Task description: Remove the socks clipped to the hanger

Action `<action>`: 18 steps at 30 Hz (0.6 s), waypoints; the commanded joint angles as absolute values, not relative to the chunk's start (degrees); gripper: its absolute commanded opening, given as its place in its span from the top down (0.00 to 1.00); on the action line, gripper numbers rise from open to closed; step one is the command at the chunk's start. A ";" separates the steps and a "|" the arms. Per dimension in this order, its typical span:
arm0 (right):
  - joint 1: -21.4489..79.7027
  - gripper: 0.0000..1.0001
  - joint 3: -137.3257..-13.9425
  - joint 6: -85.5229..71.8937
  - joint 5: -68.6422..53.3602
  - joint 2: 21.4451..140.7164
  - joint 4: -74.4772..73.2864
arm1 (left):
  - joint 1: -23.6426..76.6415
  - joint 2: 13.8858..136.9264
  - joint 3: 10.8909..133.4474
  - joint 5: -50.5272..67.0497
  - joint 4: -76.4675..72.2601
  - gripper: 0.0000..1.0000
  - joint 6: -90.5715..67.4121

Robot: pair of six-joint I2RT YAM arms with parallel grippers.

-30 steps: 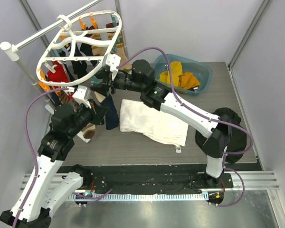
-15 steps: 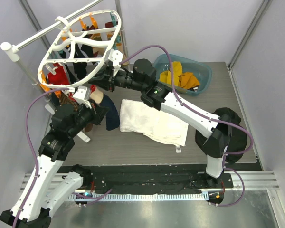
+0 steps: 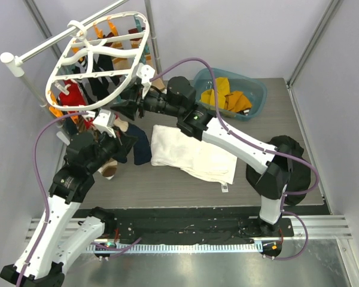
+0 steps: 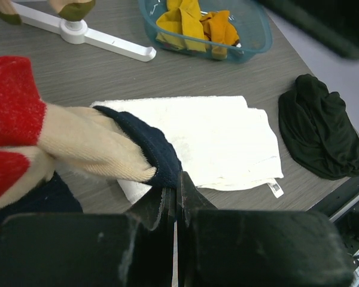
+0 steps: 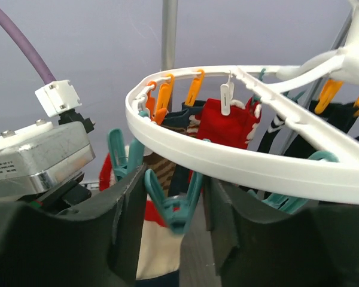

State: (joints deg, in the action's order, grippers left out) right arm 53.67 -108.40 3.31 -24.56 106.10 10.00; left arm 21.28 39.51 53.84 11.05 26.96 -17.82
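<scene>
The white oval hanger (image 3: 99, 60) hangs tilted at the upper left, with several socks (image 3: 72, 95) clipped under it. My right gripper (image 5: 170, 206) is open under the hanger's rim (image 5: 239, 164), and a teal clip (image 5: 179, 209) hangs between its fingers. A red sock (image 5: 230, 122) and a striped one hang behind. My left gripper (image 4: 176, 190) is shut on the navy toe of a red, cream and navy sock (image 4: 90, 149) just below the right gripper (image 3: 124, 103).
A folded white cloth (image 3: 191, 152) lies mid-table. A teal basket (image 3: 260, 95) at the back holds yellow socks (image 3: 224, 95). A black garment heap (image 3: 296, 164) lies on the right. The white pole stand (image 3: 24, 60) carries the hanger, and its foot (image 4: 78, 30) rests on the table.
My right gripper closed on the teal clip and has opened again. The hanger has tipped up a little. My left gripper has stayed in place with the sock.
</scene>
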 commanded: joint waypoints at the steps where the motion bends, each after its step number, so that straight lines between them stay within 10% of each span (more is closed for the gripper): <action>1: 54.05 0.42 -103.55 2.11 -23.73 100.65 11.78 | 21.09 38.58 54.23 12.22 26.63 1.00 -18.46; 7: 54.05 0.21 -85.72 3.16 -25.05 89.85 18.97 | 21.09 37.71 55.89 13.53 27.51 1.00 -19.51; 18: 54.05 0.17 -65.83 2.29 -30.06 80.95 26.89 | 21.09 37.27 58.18 19.59 25.14 1.00 -23.90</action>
State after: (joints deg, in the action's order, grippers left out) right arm 53.84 -68.47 2.70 -28.53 82.65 20.73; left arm 21.28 37.98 55.24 15.07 28.12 -21.19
